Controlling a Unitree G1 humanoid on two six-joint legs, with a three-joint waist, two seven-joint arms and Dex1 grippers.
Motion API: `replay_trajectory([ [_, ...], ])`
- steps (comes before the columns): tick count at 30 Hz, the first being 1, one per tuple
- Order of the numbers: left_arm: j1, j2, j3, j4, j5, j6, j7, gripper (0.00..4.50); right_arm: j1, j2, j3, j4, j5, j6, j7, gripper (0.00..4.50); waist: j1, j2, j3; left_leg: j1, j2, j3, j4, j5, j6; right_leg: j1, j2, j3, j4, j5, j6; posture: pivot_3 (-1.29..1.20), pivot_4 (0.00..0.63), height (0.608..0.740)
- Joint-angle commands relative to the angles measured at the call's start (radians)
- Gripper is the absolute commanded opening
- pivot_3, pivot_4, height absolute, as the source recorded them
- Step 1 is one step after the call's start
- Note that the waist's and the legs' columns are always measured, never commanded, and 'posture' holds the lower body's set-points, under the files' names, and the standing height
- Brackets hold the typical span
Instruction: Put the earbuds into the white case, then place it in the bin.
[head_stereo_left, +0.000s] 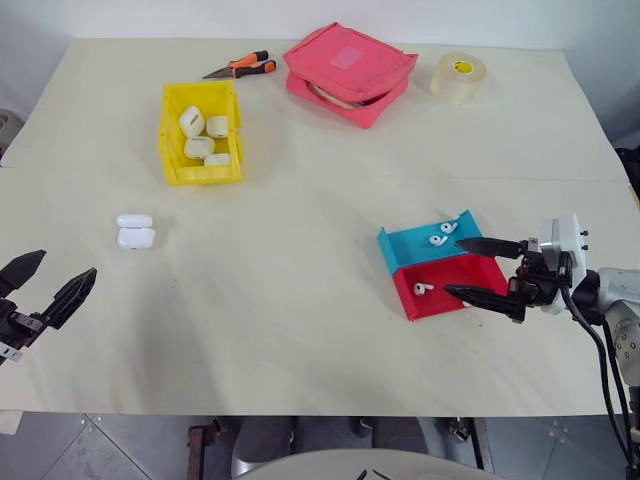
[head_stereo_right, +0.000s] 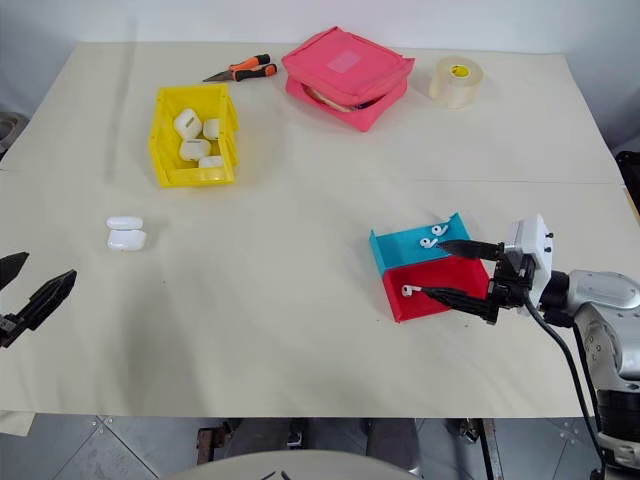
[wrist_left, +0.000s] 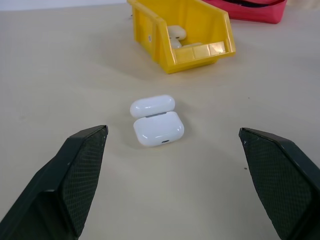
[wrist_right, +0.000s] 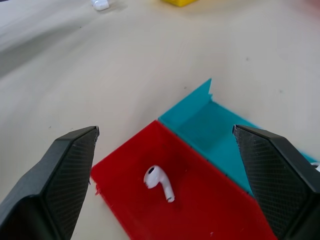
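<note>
- White case (wrist_left: 157, 120): glossy, rounded, lid flipped open on matte table (head_stereo_left: 300, 330).
- Both grippers, left (head_stereo_left: 45, 283) and right (head_stereo_left: 472, 270): textured black fingers apart, empty.
- Earbuds (head_stereo_left: 424, 289) lie in the trays.
- Bin (wrist_left: 150, 31): contents partly hidden by its yellow wall.

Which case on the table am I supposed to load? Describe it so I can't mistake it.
Find the yellow bin at the table's far left. Just in front of it, alone on the bare tabletop, lies the white case. Unlike the cases inside the bin, its lid is flipped open.
</note>
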Motion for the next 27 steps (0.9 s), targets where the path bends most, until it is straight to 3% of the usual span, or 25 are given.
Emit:
replay_trajectory([
  [1, -0.011, 0.007, 0.02, -0.033, -0.013, -0.009, 0.016, 4.47, -0.022, -0.003, -0.02, -0.014, 0.015, -0.008, -0.003, 4.5, 0.001, 0.0, 0.0, 0.0, 0.0, 0.0, 0.0, 0.0, 0.0, 0.0, 0.0, 0.0, 0.0, 0.0, 0.0, 0.0, 0.15, 0.74],
  [8, -0.019, 0.015, 0.02, -0.108, -0.048, 0.122, 0.124, 4.47, -0.121, 0.026, 0.04, 0.012, 0.008, 0.0, 0.0, 4.5, -0.002, 0.0, 0.0, 0.0, 0.0, 0.0, 0.0, 0.0, 0.0, 0.0, 0.0, 0.0, 0.0, 0.0, 0.0, 0.0, 0.15, 0.74],
  [13, 0.093, 0.01, 0.082, -0.223, -0.045, 0.268, 0.221, 4.47, -0.212, 0.072, 0.083, 0.043, 0.016, -0.025, 0.049, 4.5, -0.004, 0.0, 0.0, 0.0, 0.0, 0.0, 0.0, 0.0, 0.0, 0.0, 0.0, 0.001, 0.0, 0.0, 0.0, 0.0, 0.15, 0.74],
  [20, 0.355, -0.084, 0.245, -0.339, -0.149, 0.335, 0.137, 4.47, -0.336, 0.089, 0.152, 0.192, -0.029, -0.071, 0.154, 4.5, -0.014, 0.0, 0.0, -0.001, 0.001, 0.0, 0.0, 0.0, -0.001, -0.001, 0.001, 0.001, 0.0, 0.0, 0.0, 0.0, 0.15, 0.74],
  [27, 0.522, -0.202, 0.327, -0.387, -0.168, 0.275, 0.084, 4.47, -0.46, 0.131, 0.202, 0.346, -0.064, -0.144, 0.258, 4.5, -0.009, 0.001, 0.001, -0.001, 0.002, 0.001, 0.001, -0.001, -0.001, -0.001, 0.002, 0.001, 0.0, 0.0, -0.001, 0.0, 0.15, 0.74],
])
